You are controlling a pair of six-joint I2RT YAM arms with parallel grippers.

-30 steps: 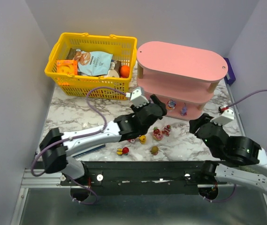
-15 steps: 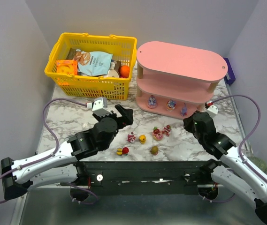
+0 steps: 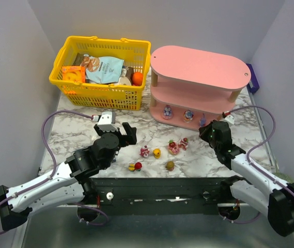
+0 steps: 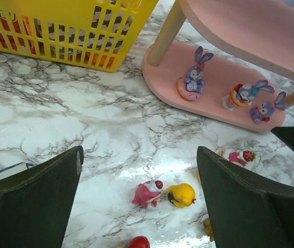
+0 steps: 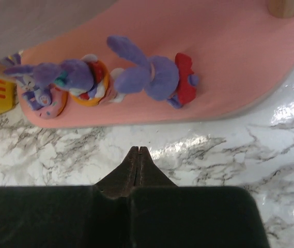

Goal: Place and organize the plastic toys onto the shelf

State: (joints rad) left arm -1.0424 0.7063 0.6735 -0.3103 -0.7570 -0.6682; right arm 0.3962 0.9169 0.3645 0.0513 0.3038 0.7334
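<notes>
The pink shelf [image 3: 198, 66] stands at the back right. On its bottom tier [image 4: 214, 82] stand three purple rabbit toys [image 4: 193, 80] [image 4: 246, 93] [image 4: 266, 109], seen close in the right wrist view [image 5: 152, 75]. Several more plastic toys lie on the marble in front: a pink one [image 3: 144, 152] [image 4: 148, 194], a yellow one [image 3: 157, 153] [image 4: 181, 195], red-pink ones [image 3: 173, 148] and others nearer the arms [image 3: 134, 166] [image 3: 170, 166]. My left gripper [image 3: 122, 134] [image 4: 139, 155] hangs wide open above the pink and yellow toys, holding nothing. My right gripper [image 3: 204, 133] [image 5: 138, 150] is shut and empty, just short of the bottom tier's edge.
A yellow mesh basket [image 3: 105, 40] with snack packets stands at the back left, close to the shelf's left end. A dark blue box [image 3: 253, 78] sits behind the shelf's right end. A flat blue-edged item [image 4: 2, 173] lies by my left finger. Grey walls close in both sides.
My left arm pulled back from the shelf to the left and opened fully; a purple toy now shows where it was. My right gripper closed and moved down to the bottom tier.
</notes>
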